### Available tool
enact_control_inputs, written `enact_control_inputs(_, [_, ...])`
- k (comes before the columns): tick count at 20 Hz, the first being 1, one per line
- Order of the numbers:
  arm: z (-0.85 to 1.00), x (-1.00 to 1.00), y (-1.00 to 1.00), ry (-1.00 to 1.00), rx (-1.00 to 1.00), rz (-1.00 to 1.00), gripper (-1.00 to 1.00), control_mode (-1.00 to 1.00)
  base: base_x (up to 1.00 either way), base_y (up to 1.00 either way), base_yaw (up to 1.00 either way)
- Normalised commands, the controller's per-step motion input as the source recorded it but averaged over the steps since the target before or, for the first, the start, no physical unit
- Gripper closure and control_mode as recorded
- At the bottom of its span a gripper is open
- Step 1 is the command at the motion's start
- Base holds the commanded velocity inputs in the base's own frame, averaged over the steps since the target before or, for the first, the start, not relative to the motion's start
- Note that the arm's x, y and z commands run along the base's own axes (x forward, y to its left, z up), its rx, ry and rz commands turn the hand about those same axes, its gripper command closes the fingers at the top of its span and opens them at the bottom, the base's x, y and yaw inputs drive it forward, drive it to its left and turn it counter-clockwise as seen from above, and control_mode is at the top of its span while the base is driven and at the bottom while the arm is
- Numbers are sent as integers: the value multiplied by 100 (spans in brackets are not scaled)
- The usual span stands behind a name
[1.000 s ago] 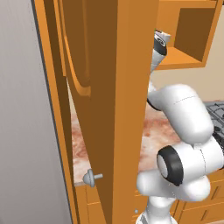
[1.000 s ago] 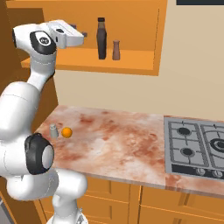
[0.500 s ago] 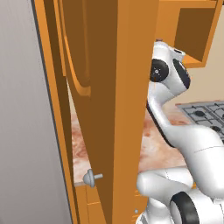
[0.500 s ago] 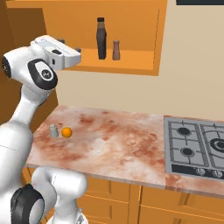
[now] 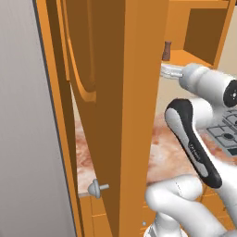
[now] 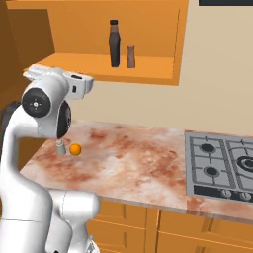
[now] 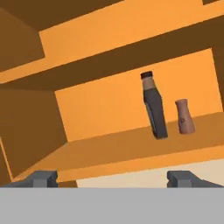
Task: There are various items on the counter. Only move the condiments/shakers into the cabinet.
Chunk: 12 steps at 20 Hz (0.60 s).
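bottle (image 6: 114, 43) + shaker (image 6: 131, 56) sat upright mid-shelf in the cabinet (image 6: 148, 74) | jaws apart, empty | you'd have gripped those light, slick things mid-body

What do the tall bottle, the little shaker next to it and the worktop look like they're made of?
The dark bottle looks like glossy dark glass or plastic with a black cap; the render leaves that open. The shaker has a matte reddish-brown surface, possibly wood or ceramic. The counter looks like polished stone, judging by its mottled pink-beige marbling. All are simulated surfaces.
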Motion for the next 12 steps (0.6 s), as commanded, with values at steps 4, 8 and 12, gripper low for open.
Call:
enact_control_inputs(4, [-40, -57, 47, 41, 0, 57, -100, -100, 0, 0, 0])
enact_control_inputs(8, [-93, -53, 83, 60, -10, 47, -100, -100, 0, 0, 0])
enact_control_inputs(12, [-100, -12, 94, 53, -27, 28, -100, -100, 0, 0, 0])
